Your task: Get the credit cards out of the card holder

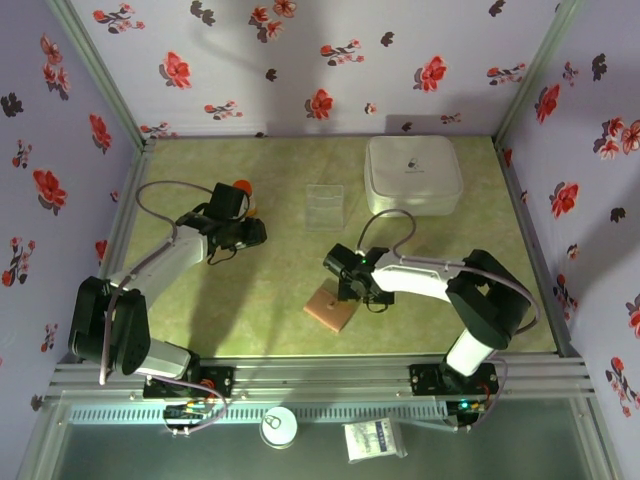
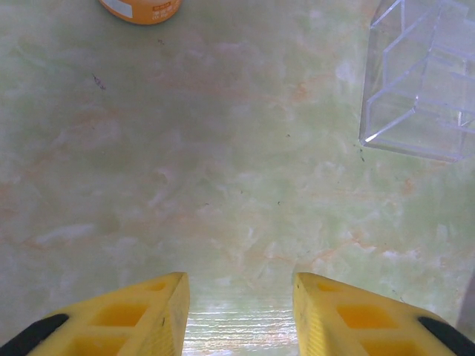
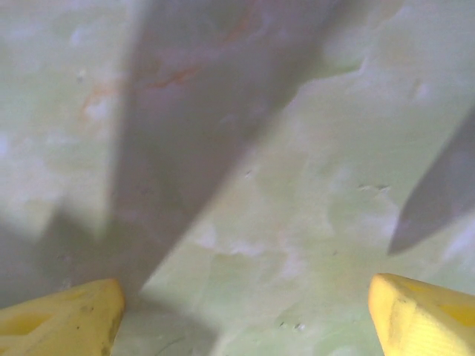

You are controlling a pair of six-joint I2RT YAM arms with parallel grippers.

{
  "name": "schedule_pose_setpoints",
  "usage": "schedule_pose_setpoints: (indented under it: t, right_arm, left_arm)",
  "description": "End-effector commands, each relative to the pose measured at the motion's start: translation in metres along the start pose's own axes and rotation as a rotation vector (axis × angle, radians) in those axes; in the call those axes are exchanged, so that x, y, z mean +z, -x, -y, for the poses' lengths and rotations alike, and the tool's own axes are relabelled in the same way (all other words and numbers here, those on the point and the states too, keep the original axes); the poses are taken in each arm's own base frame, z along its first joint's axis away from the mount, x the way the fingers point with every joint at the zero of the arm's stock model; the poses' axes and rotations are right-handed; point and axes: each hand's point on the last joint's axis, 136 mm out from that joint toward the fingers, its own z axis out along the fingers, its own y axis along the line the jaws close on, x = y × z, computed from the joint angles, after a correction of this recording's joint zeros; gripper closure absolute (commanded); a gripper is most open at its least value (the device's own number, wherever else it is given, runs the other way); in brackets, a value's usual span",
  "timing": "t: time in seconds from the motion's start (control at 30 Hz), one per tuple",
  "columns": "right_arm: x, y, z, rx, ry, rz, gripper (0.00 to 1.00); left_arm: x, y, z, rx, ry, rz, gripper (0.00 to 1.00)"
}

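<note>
While tan-brown square card holder point(image 1: 331, 307) lies shut on green bench point(image 1: 270, 300), right jaws, wide apart beside it, could shove it; left jaws half-apart, empty.

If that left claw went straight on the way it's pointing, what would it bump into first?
Probably the table: the left gripper aims between the orange tub and the clear stand, touching neither, though depth is unclear.

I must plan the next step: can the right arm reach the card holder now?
Probably yes. The holder lies on bare table right beside the open right gripper, with nothing between them.
</note>
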Motion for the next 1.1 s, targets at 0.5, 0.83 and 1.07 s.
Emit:
schedule_pose_setpoints:
  t: [0.5, 0.83, 1.07]
  right_arm:
    - [-0.068, -0.038, -0.04, -0.302, 0.161, -0.025, 0.12]
    - [-0.063, -0.062, -0.106, -0.486, 0.221, -0.085, 0.01]
    - [-0.041, -0.067, -0.116, -0.526, 0.158, -0.114, 0.01]
  left_arm:
    - [-0.009, -0.002, -0.003, -0.009, 0.015, 0.01, 0.58]
    - [-0.02, -0.003, -0.039, -0.123, -0.008, 0.021, 0.5]
    - [-0.02, -0.015, -0.053, -0.155, -0.012, 0.013, 0.41]
